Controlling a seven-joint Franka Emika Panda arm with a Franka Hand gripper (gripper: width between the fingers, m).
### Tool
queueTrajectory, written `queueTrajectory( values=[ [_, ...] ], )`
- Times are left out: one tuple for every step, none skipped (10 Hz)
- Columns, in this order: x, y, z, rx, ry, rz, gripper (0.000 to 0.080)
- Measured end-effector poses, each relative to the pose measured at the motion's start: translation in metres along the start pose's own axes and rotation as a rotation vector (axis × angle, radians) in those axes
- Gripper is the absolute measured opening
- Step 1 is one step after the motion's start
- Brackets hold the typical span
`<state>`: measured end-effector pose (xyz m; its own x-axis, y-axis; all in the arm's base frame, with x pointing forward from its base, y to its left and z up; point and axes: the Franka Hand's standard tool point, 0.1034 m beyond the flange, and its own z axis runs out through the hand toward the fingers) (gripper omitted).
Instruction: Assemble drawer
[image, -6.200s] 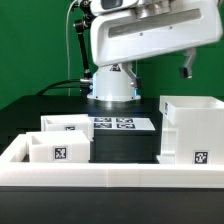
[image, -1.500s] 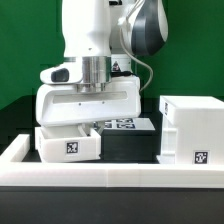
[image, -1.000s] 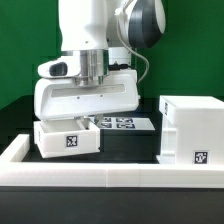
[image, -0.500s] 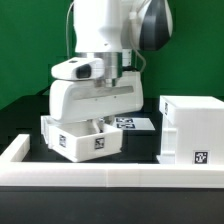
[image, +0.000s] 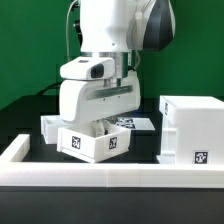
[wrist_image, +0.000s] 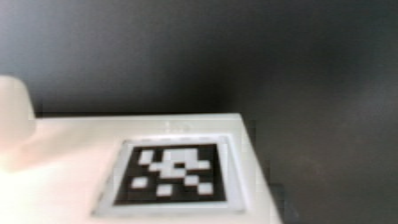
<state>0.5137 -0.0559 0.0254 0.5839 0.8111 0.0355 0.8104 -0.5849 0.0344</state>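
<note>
My gripper (image: 100, 126) reaches down into a small white box tray (image: 95, 143) of the drawer and is shut on its wall. The tray is tilted, shows two tags on its front and sits just off the black table. The fingertips are hidden behind the tray wall. A second small tray (image: 52, 125) stands behind it at the exterior view's left. The large hollow casing (image: 190, 130) stands at the right, apart from the held tray. The wrist view shows a white tray face with a tag (wrist_image: 175, 175); a blurred white finger shows at the left edge.
A low white border wall (image: 110, 176) runs along the front and up the left side. The marker board (image: 138, 122) lies flat behind the held tray. A green backdrop stands behind the black table.
The gripper came down on the front left tray, took hold of it and carried it toward the exterior view's right, turning and tilting it. The casing and rear tray have not moved.
</note>
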Motion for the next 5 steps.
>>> queueTrajectory(
  values=[
    [-0.0004, 0.0000, 0.0003, -0.001, -0.004, -0.062, 0.0041],
    [0.0013, -0.0015, 0.0012, 0.001, -0.004, -0.090, 0.0041],
    [0.0028, -0.0027, 0.0013, 0.004, -0.012, -0.164, 0.0041],
    [0.0045, -0.0026, 0.0011, 0.001, -0.016, -0.214, 0.0041],
    [0.0058, -0.0031, 0.0015, 0.000, -0.024, -0.292, 0.0041]
  ],
)
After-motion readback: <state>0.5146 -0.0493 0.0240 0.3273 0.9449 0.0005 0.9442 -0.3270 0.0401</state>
